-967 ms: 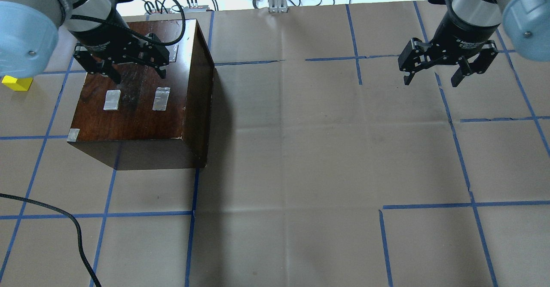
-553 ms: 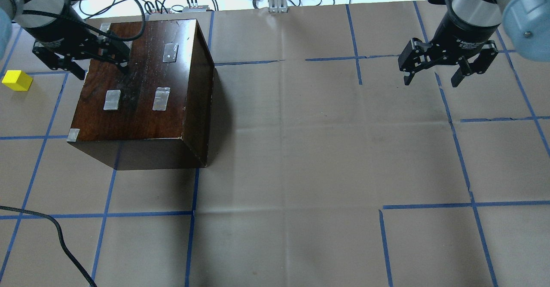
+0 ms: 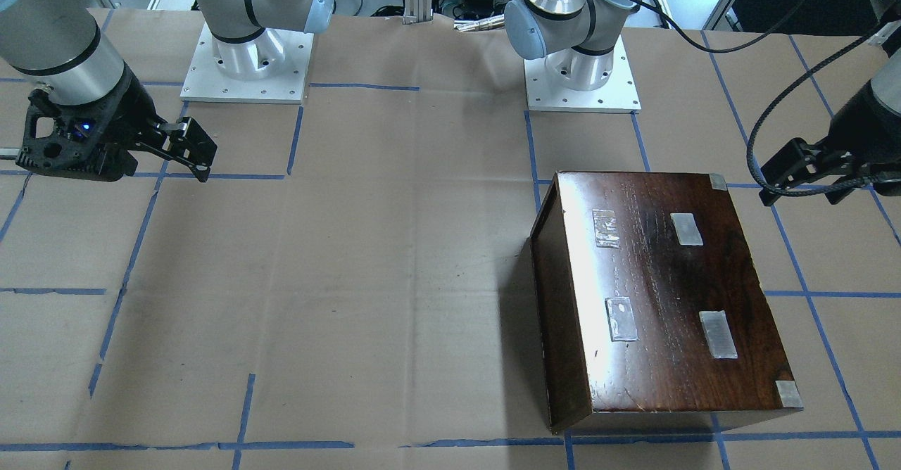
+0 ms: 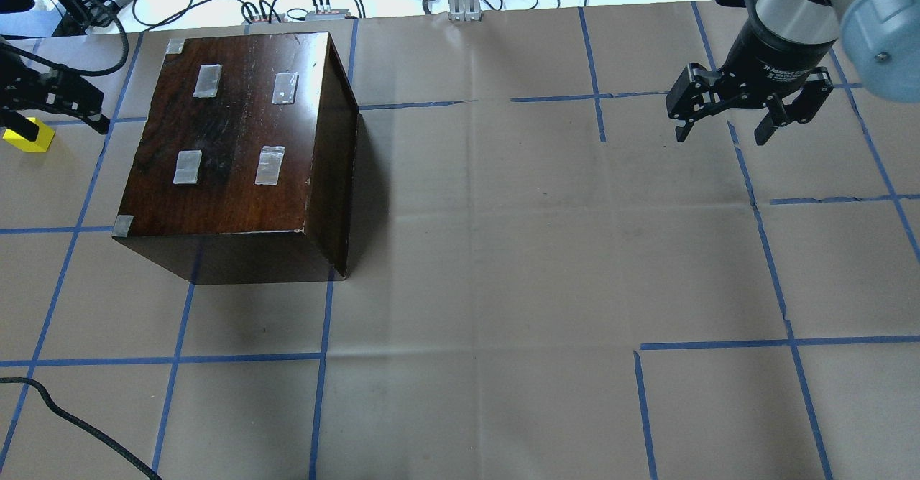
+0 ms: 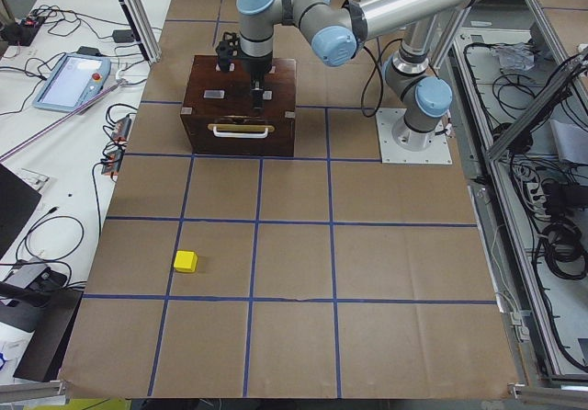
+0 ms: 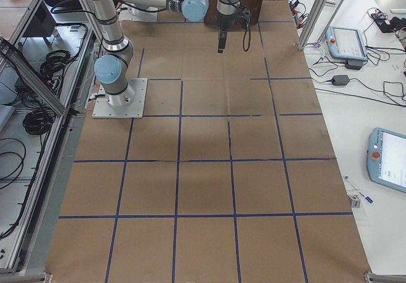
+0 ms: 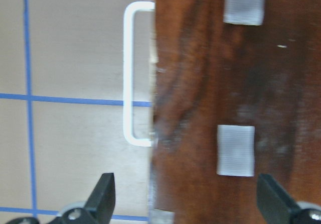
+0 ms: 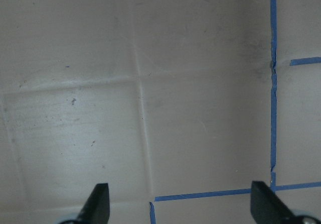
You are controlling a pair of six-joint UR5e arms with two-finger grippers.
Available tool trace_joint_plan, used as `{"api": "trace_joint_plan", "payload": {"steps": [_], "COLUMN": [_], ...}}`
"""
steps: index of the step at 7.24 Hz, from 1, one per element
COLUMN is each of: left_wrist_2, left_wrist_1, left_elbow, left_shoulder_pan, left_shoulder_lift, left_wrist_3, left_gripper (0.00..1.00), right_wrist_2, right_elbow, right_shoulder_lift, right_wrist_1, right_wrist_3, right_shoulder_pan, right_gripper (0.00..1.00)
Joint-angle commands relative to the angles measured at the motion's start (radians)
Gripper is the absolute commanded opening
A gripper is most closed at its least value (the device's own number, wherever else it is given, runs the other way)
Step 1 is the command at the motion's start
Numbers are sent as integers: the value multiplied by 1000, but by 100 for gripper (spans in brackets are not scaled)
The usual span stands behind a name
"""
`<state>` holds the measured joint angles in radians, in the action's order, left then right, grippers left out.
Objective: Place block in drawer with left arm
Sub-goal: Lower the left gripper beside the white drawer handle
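Note:
The yellow block [image 4: 30, 140] lies on the paper left of the dark wooden box [image 4: 237, 157], partly behind a finger in the overhead view; it also shows in the exterior left view [image 5: 185, 261]. The drawer is shut; its front with a pale handle [image 5: 241, 130] faces the robot's left, and the handle [image 7: 131, 73] shows in the left wrist view. My left gripper [image 4: 57, 122] is open and empty, high over the box's handle-side edge [image 7: 188, 204]. My right gripper [image 4: 726, 121] is open and empty, far right above bare paper [image 8: 181, 204].
The table is covered in brown paper with blue tape lines [image 4: 460, 103]. Grey tape patches [image 4: 269, 165] sit on the box top. My left arm's black cable [image 4: 79, 422] hangs at the front left. Cables and devices [image 4: 302, 6] lie past the far edge.
My left gripper has moved left, from over the box top to past its left edge, toward the yellow block. The right arm has not moved.

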<state>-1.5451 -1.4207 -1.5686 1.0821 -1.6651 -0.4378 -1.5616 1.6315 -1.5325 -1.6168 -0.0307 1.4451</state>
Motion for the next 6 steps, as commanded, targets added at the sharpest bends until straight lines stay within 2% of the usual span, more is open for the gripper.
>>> {"api": "trace_joint_plan", "payload": {"steps": [1, 4, 6], "left_wrist_2": [69, 183, 194], "left_wrist_1": [34, 16, 11], "left_elbow": [57, 91, 91], "left_shoulder_pan": [-74, -110, -110], "left_shoulder_lift": [-80, -131, -169], "left_wrist_3": [-59, -61, -102], "left_gripper": [99, 99, 99], "right_wrist_2": [0, 0, 0], "right_elbow": [1, 1, 1], "right_shoulder_lift": [0, 0, 0], "right_wrist_1": [0, 2, 0], "right_wrist_3": [0, 0, 0], "right_shoulder_pan": [0, 0, 0], "right_gripper": [100, 100, 100]}}
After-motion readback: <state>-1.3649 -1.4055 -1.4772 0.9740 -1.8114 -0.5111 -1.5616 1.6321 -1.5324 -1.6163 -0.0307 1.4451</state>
